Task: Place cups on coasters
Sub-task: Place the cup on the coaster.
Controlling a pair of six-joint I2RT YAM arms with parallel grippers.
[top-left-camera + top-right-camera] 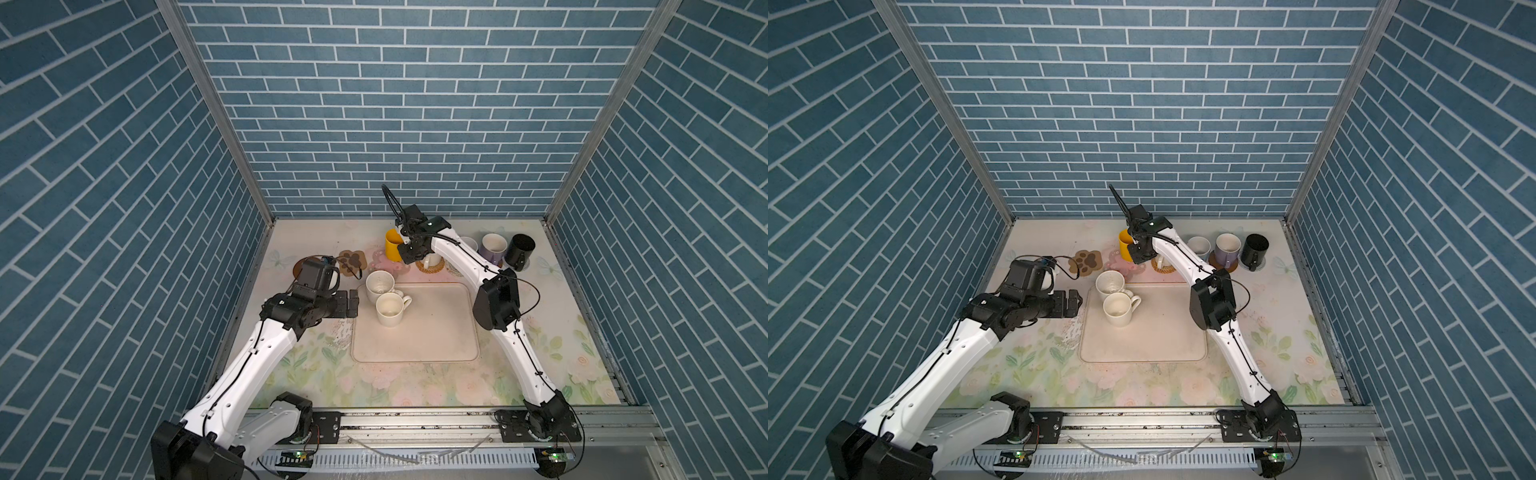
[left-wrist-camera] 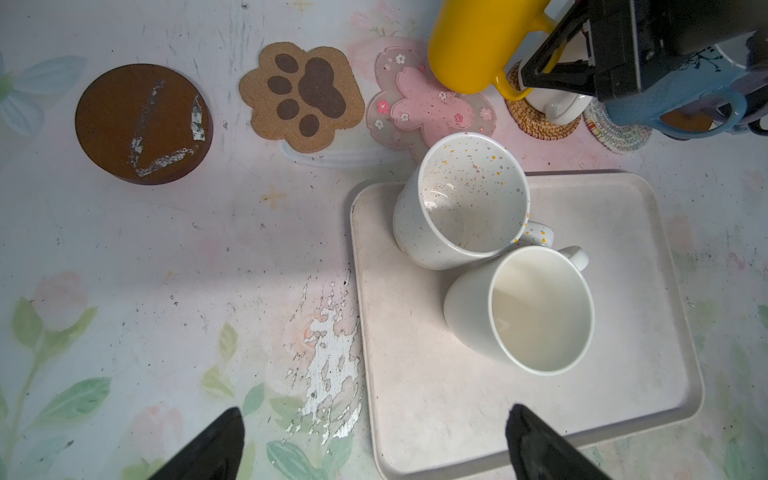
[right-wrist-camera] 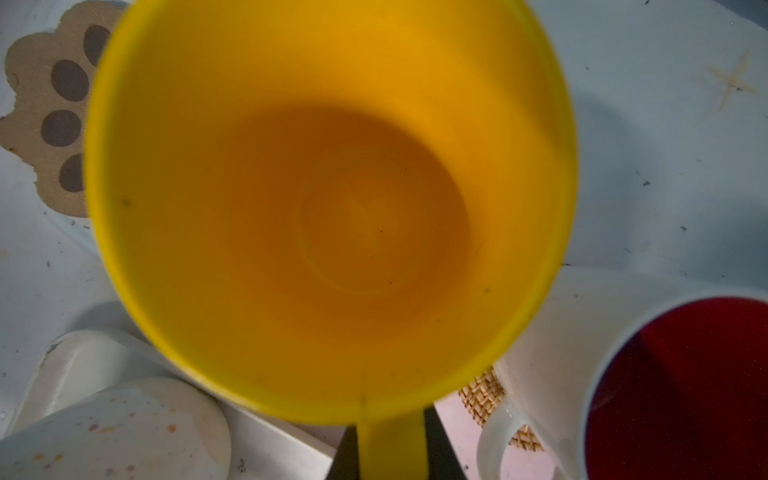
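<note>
**Yellow mug about to go on the pink flower coaster**

We are in the placing step for the yellow mug (image 2: 473, 45). The right gripper (image 2: 548, 75) is clenched on its handle. The mug hangs tilted near the middle of the far edge of the tabletop, over the pink flower coaster (image 2: 432, 108). We cannot tell whether its base already touches the coaster. Just beside it, the white mug with red inside (image 3: 681, 386) stands on the rattan coaster (image 2: 536, 120).

The left gripper (image 1: 348, 304) is released, its jaws wide apart with nothing between them, just beside the left edge of the tray (image 2: 623, 395). In the far left corner of the tray stand the speckled cream mug (image 2: 461, 199) and the plain cream mug (image 2: 536, 307), seemingly touching. The paw coaster (image 2: 303, 97) and the brown disc (image 2: 143, 122) lie free toward the far left corner of the tabletop.

In our judgement, the next move calls for bringing the yellow mug upright and centring it over the flower. Then it should go down until the base sits flat, and only then should the handle be let go. The red-inside mug and the speckled mug are near, so the descent should be straight.
</note>
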